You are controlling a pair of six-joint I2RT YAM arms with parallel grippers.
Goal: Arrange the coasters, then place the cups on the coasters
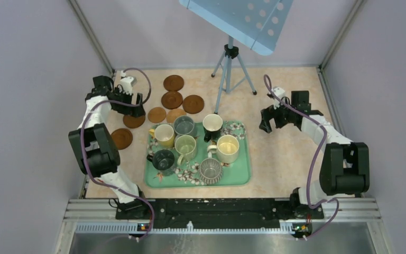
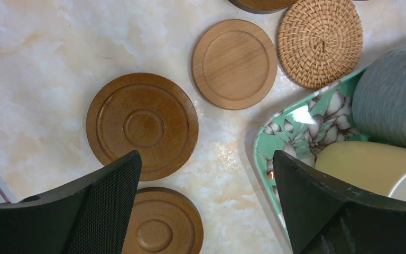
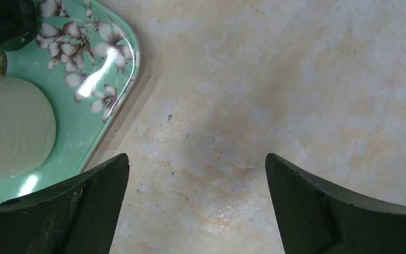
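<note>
Marbled beige table [image 1: 285,159] carries a green floral tray [image 1: 243,177] holding all seven cups [image 1: 185,145]; the coasters [image 1: 172,99] lie loose off its far left corner, one coaster [image 1: 134,121] half hidden under the left gripper [image 2: 205,159], whose jaws gape wide and empty; the right gripper [image 3: 196,159] gapes likewise over bare table.

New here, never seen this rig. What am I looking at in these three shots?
Two robot arms bolted at the near edge of the table. The wide picture looks down from above and behind them; the other two come from wrist cameras, so the dark wedges at the bottom are each arm's own fingers. Seven round coasters lie on the table by a green floral tray holding seven mugs. The left pincer is open over the coasters, the right pincer open over bare table beside the tray. Neither holds anything.
</note>
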